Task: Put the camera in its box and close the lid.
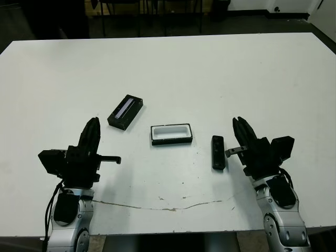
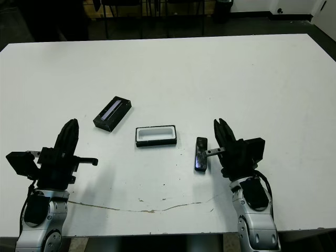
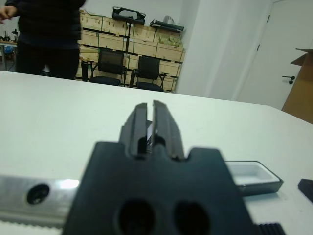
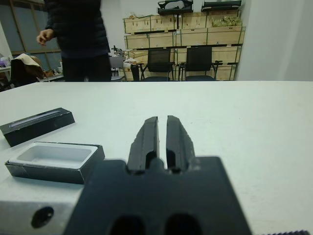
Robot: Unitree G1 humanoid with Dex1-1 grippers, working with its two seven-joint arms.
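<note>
1. The white table [image 1: 210, 73] carries three small items in a loose row across its near half, with a thin jagged crack line running along the surface near the front edge.
2. The box [image 1: 171, 134] sits open near the table's middle, its white lining facing up and nothing inside it (black walls, long side running roughly 3 to 9 o'clock).
3. The lid [image 1: 126, 112] lies flat at about 10 o'clock from the box, near it but not touching, its pale stripe facing up and its long axis slanting toward 1 o'clock.
4. The camera [image 1: 218, 152] lies flat on the table at about 4 o'clock from the box, apart from it, its long axis running roughly 12 to 6 o'clock.
5. The right gripper [image 1: 240, 126] hovers just beside the camera at its 3 o'clock side, fingers pressed together with only a thin slit between them, holding nothing; they point toward 11 o'clock.
6. The left gripper [image 1: 93, 126] sits at about 7 o'clock from the lid, well apart from the box, fingers likewise drawn together and empty.
7. Beyond the far edge of the table stands a person [image 4: 78, 34] in dark clothing (seen in both wrist views), with black chairs [image 4: 198, 61] and stacked wooden crates [image 4: 181, 22] against the back wall.
</note>
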